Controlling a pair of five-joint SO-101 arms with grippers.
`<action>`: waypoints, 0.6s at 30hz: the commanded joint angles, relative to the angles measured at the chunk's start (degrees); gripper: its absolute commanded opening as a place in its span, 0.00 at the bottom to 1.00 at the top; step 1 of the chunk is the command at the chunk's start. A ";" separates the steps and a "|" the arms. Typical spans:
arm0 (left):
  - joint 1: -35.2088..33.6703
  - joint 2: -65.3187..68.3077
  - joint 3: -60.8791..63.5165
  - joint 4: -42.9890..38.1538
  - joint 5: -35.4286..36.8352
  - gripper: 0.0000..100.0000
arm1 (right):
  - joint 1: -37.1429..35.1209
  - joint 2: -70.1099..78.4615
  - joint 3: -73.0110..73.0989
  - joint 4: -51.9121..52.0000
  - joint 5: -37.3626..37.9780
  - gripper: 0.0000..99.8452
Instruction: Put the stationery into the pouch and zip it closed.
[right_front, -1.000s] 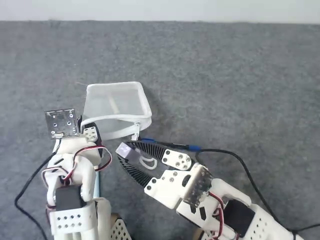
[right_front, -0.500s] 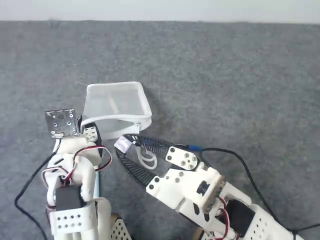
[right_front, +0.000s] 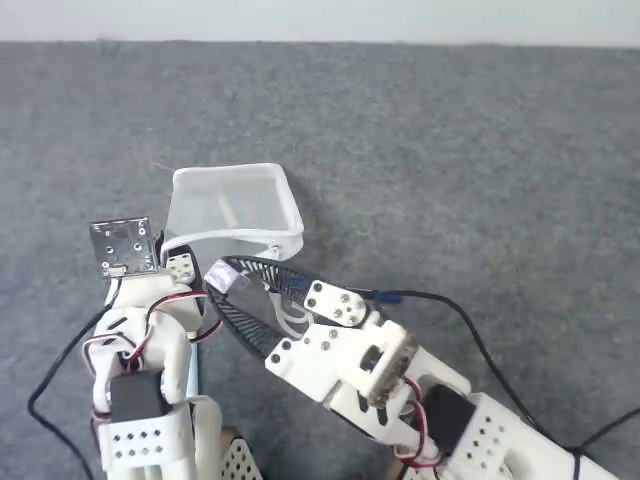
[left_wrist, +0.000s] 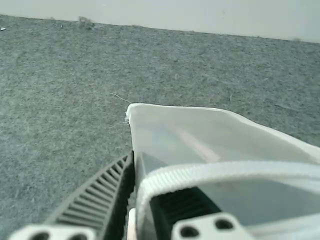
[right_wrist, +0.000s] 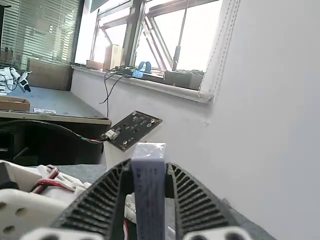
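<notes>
Pouch (right_front: 235, 205), seemingly thin and floppy, lies on the desk (right_front: 480, 150) at 10 o'clock from centre, mouth facing 6 o'clock. Left jaws are closed on its zip rim, probably the firmest hold. Right jaws clamp a small, stiff-looking stationery block (right_wrist: 148, 192) near the mouth's 7 o'clock corner. Open desk spreads from 12 to 4 o'clock.

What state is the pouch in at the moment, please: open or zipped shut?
Open. The pouch gapes at the mouth, zip band arched apart, with the left gripper clamped on its near rim.
</notes>
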 joint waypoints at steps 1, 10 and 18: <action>0.53 -0.79 -2.86 -1.32 0.53 0.01 | 3.74 4.70 2.02 -11.56 0.79 0.01; 0.53 -0.88 -2.86 -1.32 0.53 0.01 | 5.85 16.13 4.75 -24.92 0.79 0.01; 0.53 -0.88 -2.86 -1.32 0.53 0.01 | 5.85 25.63 4.48 -31.08 0.70 0.01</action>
